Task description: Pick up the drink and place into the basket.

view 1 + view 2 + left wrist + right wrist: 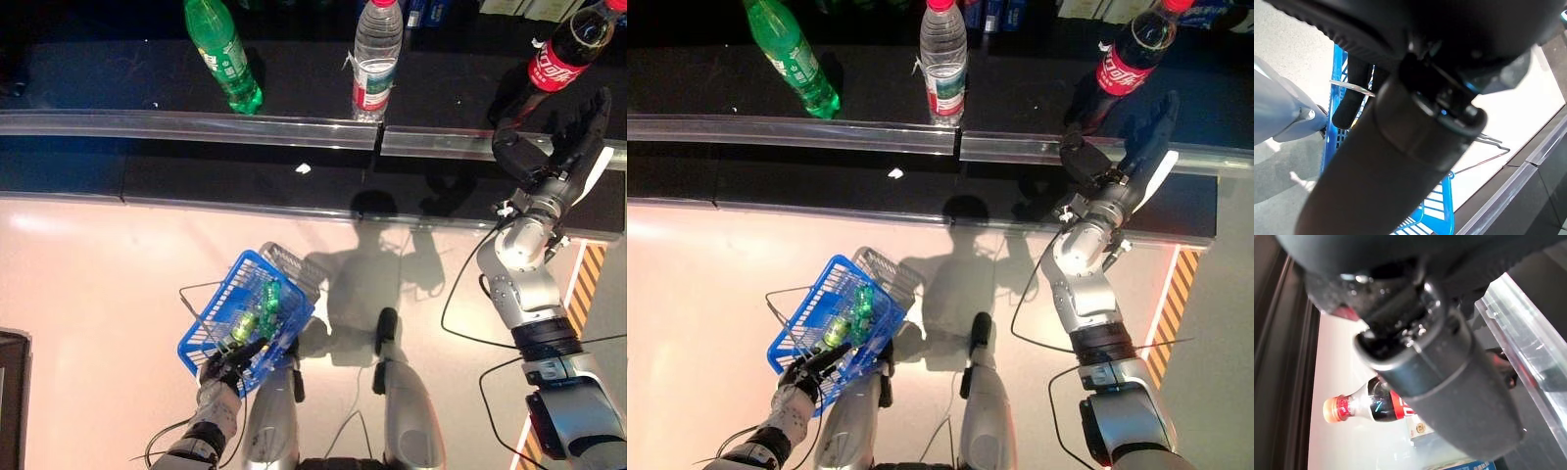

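Right hand [563,147] raised at the shelf edge [294,127], fingers straight and spread, just beside the cola bottle [563,54] standing on the shelf, apparently not touching. Left hand [227,367] low, fingers curled round the handle of the blue basket [220,299], green bottles [260,308] inside. Further left on the shelf, a water bottle [375,59] and a green bottle [223,54].

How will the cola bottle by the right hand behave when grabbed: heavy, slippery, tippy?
The cola bottle looks dark nearly to its neck, so probably full and heavy for its size. It stands upright, tall and narrow, so a nudge from the open right hand could tip it. Its smooth plastic may slip; once down it would likely roll.
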